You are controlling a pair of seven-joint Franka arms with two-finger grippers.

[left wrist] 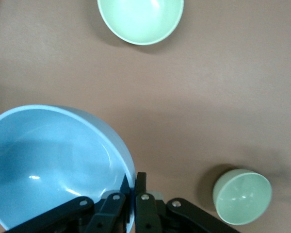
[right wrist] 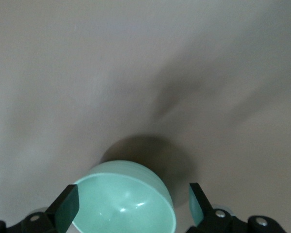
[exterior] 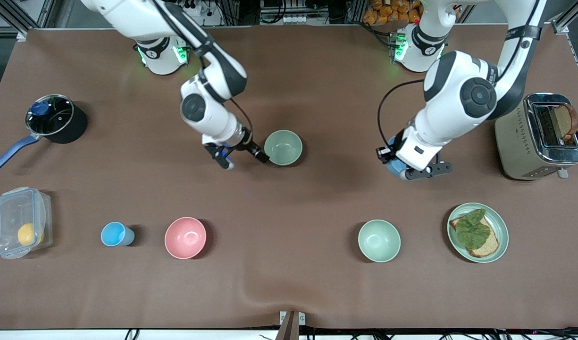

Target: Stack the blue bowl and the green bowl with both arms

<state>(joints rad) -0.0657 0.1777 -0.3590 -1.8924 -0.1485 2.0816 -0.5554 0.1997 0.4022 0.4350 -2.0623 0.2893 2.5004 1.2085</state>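
Observation:
The green bowl point(exterior: 283, 147) stands upright mid-table, with a dull sage tone. My right gripper point(exterior: 244, 159) is open right beside it, on the side toward the right arm's end. In the right wrist view the green bowl point(right wrist: 123, 201) shows between the spread fingers point(right wrist: 65, 206) and is not gripped. My left gripper point(exterior: 404, 174) is shut on the rim of the blue bowl point(exterior: 391, 167), which is mostly hidden under the arm. In the left wrist view the blue bowl point(left wrist: 48, 165) is large and tilted, with its rim pinched in my left gripper point(left wrist: 135, 187). The green bowl point(left wrist: 242, 195) shows small there.
A lighter mint bowl point(exterior: 379, 240) point(left wrist: 140, 19), a pink bowl point(exterior: 185, 237) and a light-blue cup point(exterior: 114, 234) stand nearer the front camera. A green plate point(exterior: 502, 229) holds bread and a leaf. A toaster point(exterior: 529, 137), a lidded pot point(exterior: 57, 118) and a plastic box point(exterior: 20, 229) stand at the table's ends.

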